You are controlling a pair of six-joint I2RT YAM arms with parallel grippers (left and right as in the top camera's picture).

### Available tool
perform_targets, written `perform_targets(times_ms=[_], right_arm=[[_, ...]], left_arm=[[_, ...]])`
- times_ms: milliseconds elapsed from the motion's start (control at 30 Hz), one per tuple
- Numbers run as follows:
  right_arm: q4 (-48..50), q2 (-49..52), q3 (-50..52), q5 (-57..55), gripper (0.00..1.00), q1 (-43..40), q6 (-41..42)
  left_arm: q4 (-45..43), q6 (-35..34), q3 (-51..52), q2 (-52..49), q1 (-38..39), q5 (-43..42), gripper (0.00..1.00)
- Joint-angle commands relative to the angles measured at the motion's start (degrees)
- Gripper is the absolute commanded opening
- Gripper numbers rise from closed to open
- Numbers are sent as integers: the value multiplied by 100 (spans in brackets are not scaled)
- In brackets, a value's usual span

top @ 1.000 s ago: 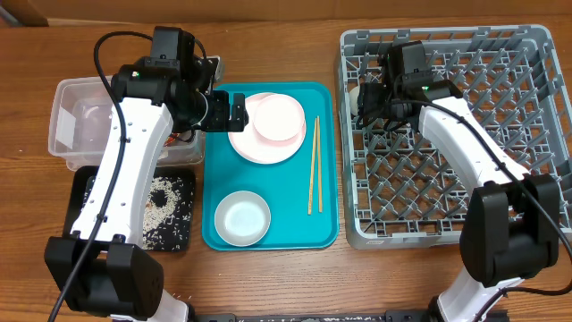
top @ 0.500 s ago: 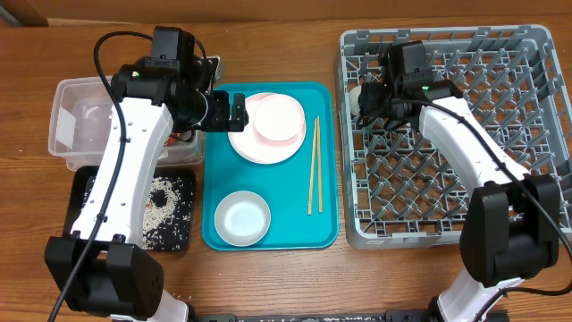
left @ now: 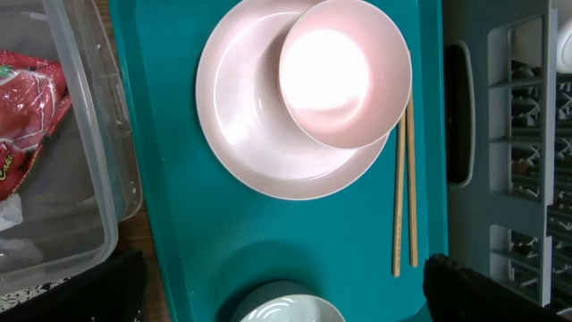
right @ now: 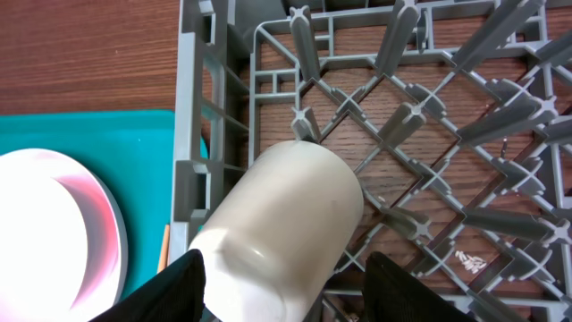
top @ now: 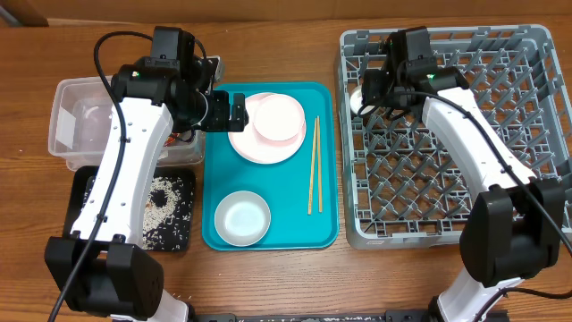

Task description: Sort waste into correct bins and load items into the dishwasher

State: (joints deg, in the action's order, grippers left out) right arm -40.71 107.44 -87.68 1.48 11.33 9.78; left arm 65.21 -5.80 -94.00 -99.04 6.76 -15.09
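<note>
A cream cup (right: 286, 215) lies on its side in the grey dish rack (top: 447, 179), in its far left corner. My right gripper (right: 295, 291) straddles it, open: the left finger touches it and the right stands apart. My left gripper (left: 286, 300) hangs wide open over the teal tray (top: 313, 228), holding nothing. On that tray are a pink plate (top: 246, 143) with a pink bowl (top: 275, 119) on it, two chopsticks (top: 314, 165) and a white bowl (top: 242, 217). A red wrapper (left: 27, 98) lies in the clear tub (top: 76, 121).
A black tray (top: 174, 234) with scattered rice grains (top: 161, 201) sits at the front left, below the tub. The rack's upright pegs (right: 402, 125) crowd round the cup. Bare wooden table shows along the front edge.
My right gripper has shifted a little toward the rack's far edge, and its jaws have narrowed somewhat round the cup. The left arm has not moved.
</note>
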Motion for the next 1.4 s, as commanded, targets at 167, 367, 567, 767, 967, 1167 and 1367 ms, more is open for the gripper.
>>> perform_targets(times_ms=[167, 367, 567, 767, 967, 1167, 1367], right_arm=[[-173, 22, -160, -48, 64, -4, -127], [-466, 28, -153, 33, 71, -2, -127], [-435, 33, -142, 26, 55, -4, -127], [-490, 216, -142, 181, 63, 55, -131], [-225, 396, -142, 76, 76, 140, -1241], [-57, 380, -144, -551, 79, 140, -1952], [-9, 380, -146, -1244, 79, 140, -2076]], left_arm=[[15, 48, -35, 101, 55, 50, 100], [15, 48, -35, 101, 55, 50, 100], [15, 48, -35, 101, 55, 50, 100], [13, 48, -35, 101, 55, 50, 100], [13, 48, -35, 101, 50, 50, 100], [15, 48, -35, 101, 50, 50, 100], [13, 48, -35, 101, 44, 50, 100]])
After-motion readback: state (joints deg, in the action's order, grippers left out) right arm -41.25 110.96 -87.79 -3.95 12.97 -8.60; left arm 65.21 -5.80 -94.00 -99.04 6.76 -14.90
